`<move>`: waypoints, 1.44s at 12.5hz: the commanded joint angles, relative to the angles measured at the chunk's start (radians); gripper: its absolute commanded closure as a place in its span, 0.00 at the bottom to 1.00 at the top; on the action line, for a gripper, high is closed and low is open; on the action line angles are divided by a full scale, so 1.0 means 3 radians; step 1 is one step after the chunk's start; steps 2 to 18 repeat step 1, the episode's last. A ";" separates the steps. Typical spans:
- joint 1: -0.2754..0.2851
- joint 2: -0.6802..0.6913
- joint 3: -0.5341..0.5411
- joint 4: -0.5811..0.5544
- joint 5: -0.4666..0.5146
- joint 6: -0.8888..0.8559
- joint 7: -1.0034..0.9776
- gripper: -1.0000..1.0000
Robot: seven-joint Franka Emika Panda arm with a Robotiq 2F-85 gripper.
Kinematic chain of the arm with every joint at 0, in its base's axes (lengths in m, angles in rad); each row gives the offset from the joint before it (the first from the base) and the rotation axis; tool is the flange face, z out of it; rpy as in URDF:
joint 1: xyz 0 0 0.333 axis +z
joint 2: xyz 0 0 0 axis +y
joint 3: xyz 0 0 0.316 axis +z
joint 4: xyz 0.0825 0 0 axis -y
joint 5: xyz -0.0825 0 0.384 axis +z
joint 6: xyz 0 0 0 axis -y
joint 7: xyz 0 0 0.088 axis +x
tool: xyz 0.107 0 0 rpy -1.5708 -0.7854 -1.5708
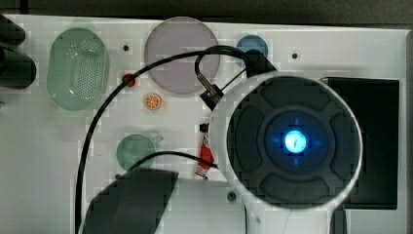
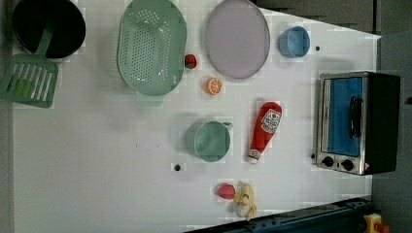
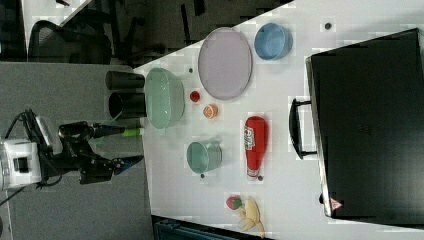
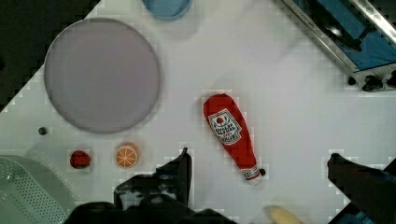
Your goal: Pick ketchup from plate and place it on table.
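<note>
the white table (image 2: 97, 160) carries everything here, with a few small dark holes dotted over its top. the ketchup (image 2: 264, 130) lies flat on the bare table, well apart from the pale lilac plate (image 2: 236, 39), which has nothing on it; in the left view the bottle sits between a green cup (image 2: 210, 141) and a toaster oven (image 2: 357, 121) with a blue door. near the plate are a small blue bowl (image 2: 294, 41), an orange slice (image 2: 214, 86), a red strawberry (image 2: 190, 61) and a green perforated basket (image 2: 151, 46). a green spatula (image 2: 29, 80) rests by a black pot (image 2: 48, 26) at the top of the left view's left. a banana (image 2: 245, 200) and another red piece lie near the table's edge. in the right view the gripper (image 3: 131, 145) hangs high over the table, its fingers (image 3: 125, 132) spread wide and holding nothing, with a dark chair (image 3: 65, 42) beyond.
</note>
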 commanded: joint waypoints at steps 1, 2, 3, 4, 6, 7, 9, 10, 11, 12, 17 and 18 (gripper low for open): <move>0.0006 0.0145 -0.0002 -0.0036 -0.0004 -0.0104 0.0206 0.00; 0.0006 0.0145 -0.0002 -0.0036 -0.0004 -0.0104 0.0206 0.00; 0.0006 0.0145 -0.0002 -0.0036 -0.0004 -0.0104 0.0206 0.00; 0.0006 0.0145 -0.0002 -0.0036 -0.0004 -0.0104 0.0206 0.00; 0.0006 0.0145 -0.0002 -0.0036 -0.0004 -0.0104 0.0206 0.00; 0.0006 0.0145 -0.0002 -0.0036 -0.0004 -0.0104 0.0206 0.00; 0.0006 0.0145 -0.0002 -0.0036 -0.0004 -0.0104 0.0206 0.00; 0.0006 0.0145 -0.0002 -0.0036 -0.0004 -0.0104 0.0206 0.00; 0.0006 0.0145 -0.0002 -0.0036 -0.0004 -0.0104 0.0206 0.00; 0.0006 0.0145 -0.0002 -0.0036 -0.0004 -0.0104 0.0206 0.00; 0.0006 0.0145 -0.0002 -0.0036 -0.0004 -0.0104 0.0206 0.00; 0.0006 0.0145 -0.0002 -0.0036 -0.0004 -0.0104 0.0206 0.00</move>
